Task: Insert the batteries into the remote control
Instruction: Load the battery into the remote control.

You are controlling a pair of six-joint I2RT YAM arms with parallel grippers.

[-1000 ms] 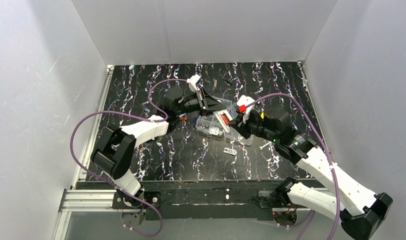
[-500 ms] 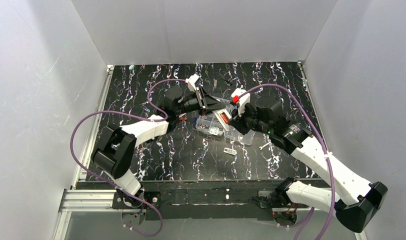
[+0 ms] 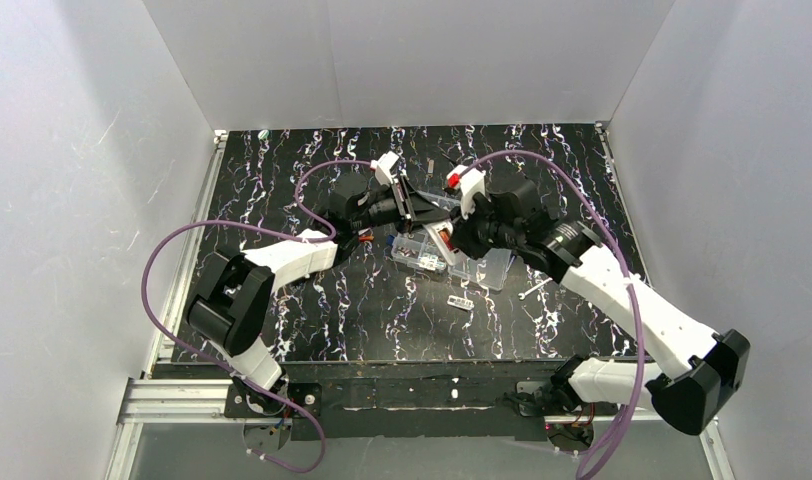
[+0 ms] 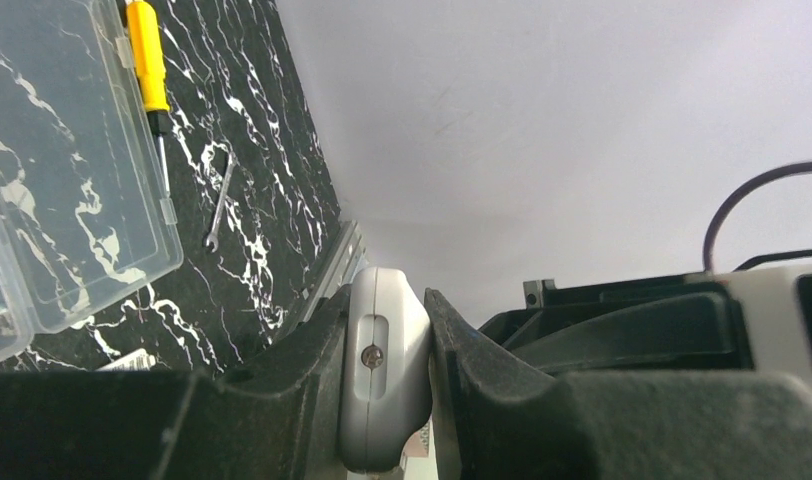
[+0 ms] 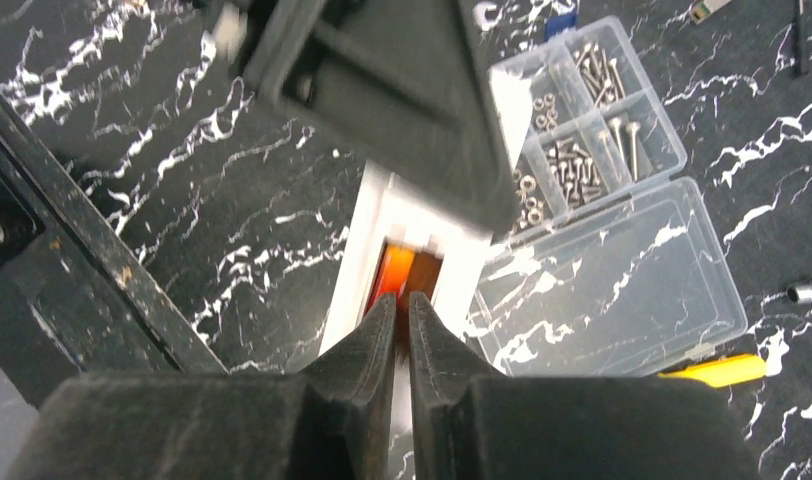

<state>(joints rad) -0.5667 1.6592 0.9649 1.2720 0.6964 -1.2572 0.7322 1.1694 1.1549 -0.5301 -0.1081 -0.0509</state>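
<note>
Over marbled table (image 3: 312,300), left gripper (image 4: 387,305) apparently clamps remote control (image 4: 384,395).

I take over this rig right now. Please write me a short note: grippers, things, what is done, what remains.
Left gripper: shut on one end of the remote control, holding it with the battery recess open toward the top camera.
Right gripper: shut, tips at the recess. It holds no battery.
Done: remote grasped, recess exposed.
Left: seat the batteries. At least one is visibly in place, though the view is blurred.
</note>
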